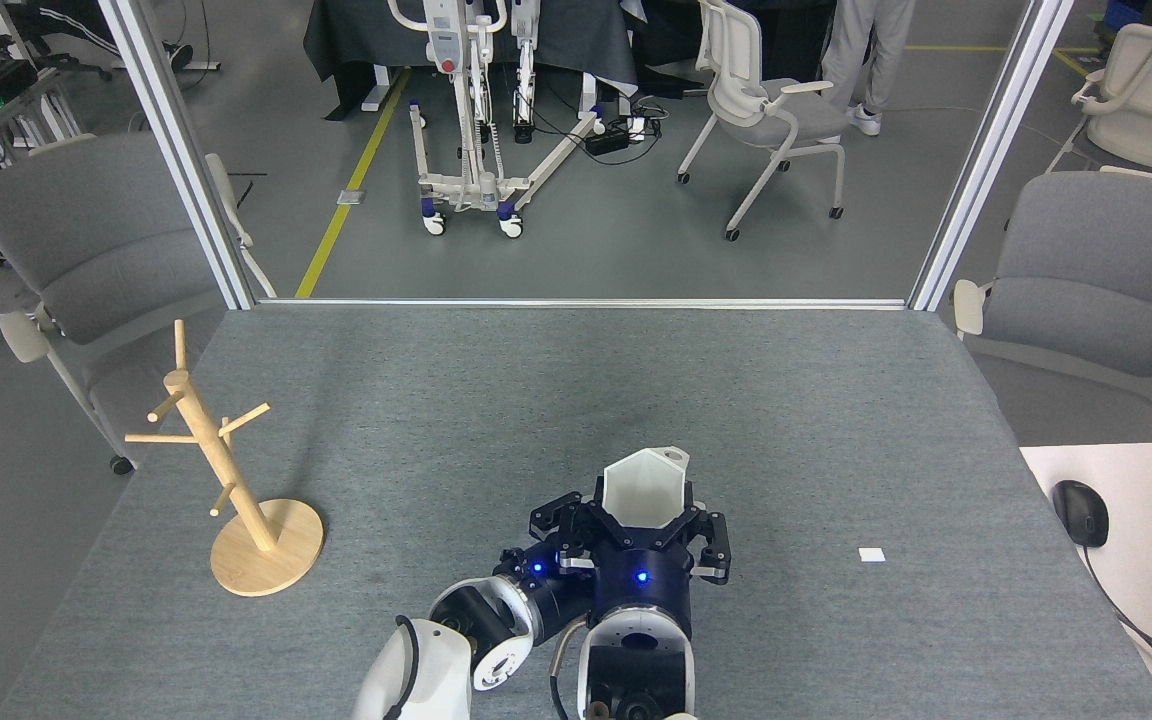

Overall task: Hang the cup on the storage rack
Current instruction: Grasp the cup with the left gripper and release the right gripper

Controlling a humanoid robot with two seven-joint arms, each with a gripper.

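Your right gripper is closed around the cup, held near the table's front edge. The left gripper sits beside it; its opening cannot be read. The storage rack, near the left edge, is bare: carry and hanging remain.

We see a matt white cup, smooth and faceted, looking like ceramic. The rack is pale bare wood with a smooth, unvarnished look. Our table wears a grey cloth-like cover, finely rough and matt. The right gripper is black, slightly glossy plastic or metal; we cannot tell which. The arm shells behind it are glossy white plastic.
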